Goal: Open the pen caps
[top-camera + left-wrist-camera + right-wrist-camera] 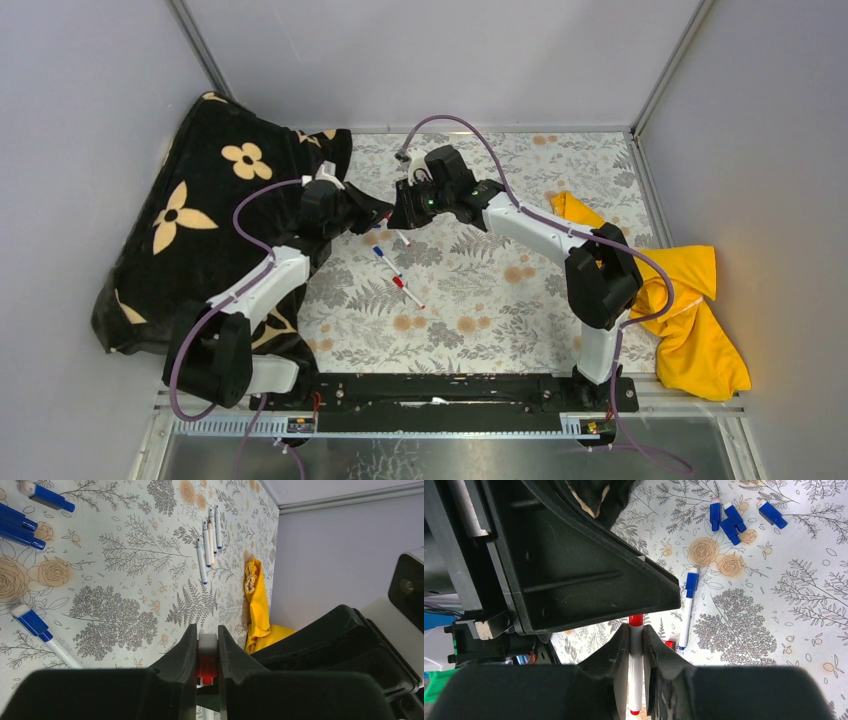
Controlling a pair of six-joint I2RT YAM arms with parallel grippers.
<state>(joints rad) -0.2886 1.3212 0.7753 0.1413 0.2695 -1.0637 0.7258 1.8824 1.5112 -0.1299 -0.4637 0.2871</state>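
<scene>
red cap [207,666] in left gripper [207,636]

Left gripper [207,641] and right gripper [636,631] face each other closely, both clamped

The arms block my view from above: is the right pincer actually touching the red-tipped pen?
Touching. The right wrist view shows the right pincer closed on the pen, pressing the white barrel from both sides with no gap.

Grey ferns and orange roses pattern the tablecloth [500,310], cream flowers the black blanket [200,260]; loose pen caps [771,514] are blue.
</scene>
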